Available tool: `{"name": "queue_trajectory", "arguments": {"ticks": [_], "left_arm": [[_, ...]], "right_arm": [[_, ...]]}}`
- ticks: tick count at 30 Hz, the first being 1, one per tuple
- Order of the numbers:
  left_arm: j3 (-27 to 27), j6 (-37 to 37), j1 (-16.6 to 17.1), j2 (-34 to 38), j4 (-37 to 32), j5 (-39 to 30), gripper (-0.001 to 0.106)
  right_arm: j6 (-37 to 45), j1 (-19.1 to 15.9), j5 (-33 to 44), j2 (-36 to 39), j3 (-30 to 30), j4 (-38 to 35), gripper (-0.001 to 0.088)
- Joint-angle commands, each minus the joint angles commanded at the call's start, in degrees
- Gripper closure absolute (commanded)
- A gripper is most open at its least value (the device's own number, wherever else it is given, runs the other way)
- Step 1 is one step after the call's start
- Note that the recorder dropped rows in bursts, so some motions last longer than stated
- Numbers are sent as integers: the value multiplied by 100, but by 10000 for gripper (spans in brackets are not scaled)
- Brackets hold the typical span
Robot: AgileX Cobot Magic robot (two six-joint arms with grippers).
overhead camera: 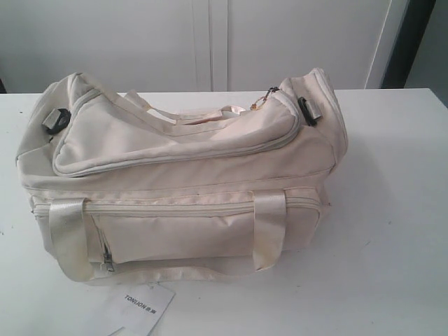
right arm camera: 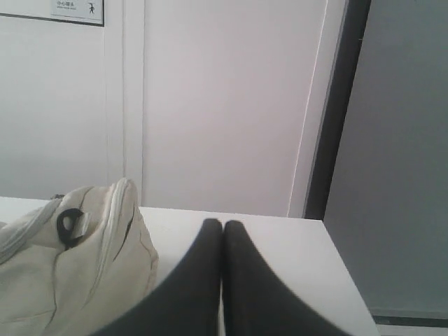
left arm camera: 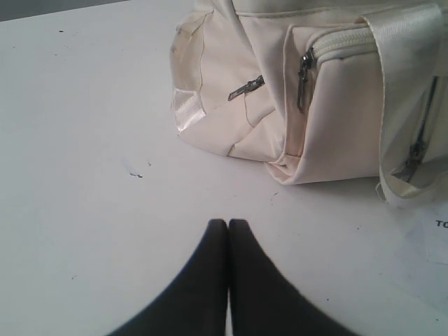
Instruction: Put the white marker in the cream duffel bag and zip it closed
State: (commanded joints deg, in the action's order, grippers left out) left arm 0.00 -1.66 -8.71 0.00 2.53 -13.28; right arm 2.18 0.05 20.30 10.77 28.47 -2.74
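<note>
Card: white paper card point(overhead camera: 140, 308) printed "TONLION" lies flat at the near edge of the table point(overhead camera: 392, 210), partly cut off by the frame, right at the foot of the bag.
Bag: cream duffel bag point(overhead camera: 182, 182) sits upright mid-table, long side facing the exterior camera.
Top flap: curved top flap point(overhead camera: 175, 140) lies down flat on the bag; its zip line runs round the flap edge with no gap visible from this side.
Front pocket: front pocket point(overhead camera: 175, 234) is zipped along its top, with a metal zip pull point(overhead camera: 108, 260) hanging at its left end.
Handles: shiny strap handles point(overhead camera: 269, 224) run down over the front face; a second pair lies slack across the top.
End rings: black end rings point(overhead camera: 306, 110), one at each end of the bag.
Marker: white marker does not show in any view; cannot tell where it is.
Left claw: left gripper point(left arm camera: 228, 222) has its dark fingers pressed together, nothing between them; it is over bare tabletop, apart from the bag's corner ahead of it.
Right claw: right gripper point(right arm camera: 222, 224) is fully closed and empty, beside the bag's ringed end and pointing toward the white wall point(right arm camera: 224, 105).
Exterior view: neither claw appears in it.
</note>
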Motion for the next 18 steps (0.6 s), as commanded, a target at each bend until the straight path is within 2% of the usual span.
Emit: {"name": "queue_trajectory", "arguments": {"ticks": [10, 18], "left_arm": [[0, 0, 0, 0, 0, 0, 1053], [0, 0, 0, 0, 0, 0, 1053]], "right_arm": [[0, 0, 620, 0, 9, 0, 868], [13, 0, 670, 0, 9, 23, 868]]}}
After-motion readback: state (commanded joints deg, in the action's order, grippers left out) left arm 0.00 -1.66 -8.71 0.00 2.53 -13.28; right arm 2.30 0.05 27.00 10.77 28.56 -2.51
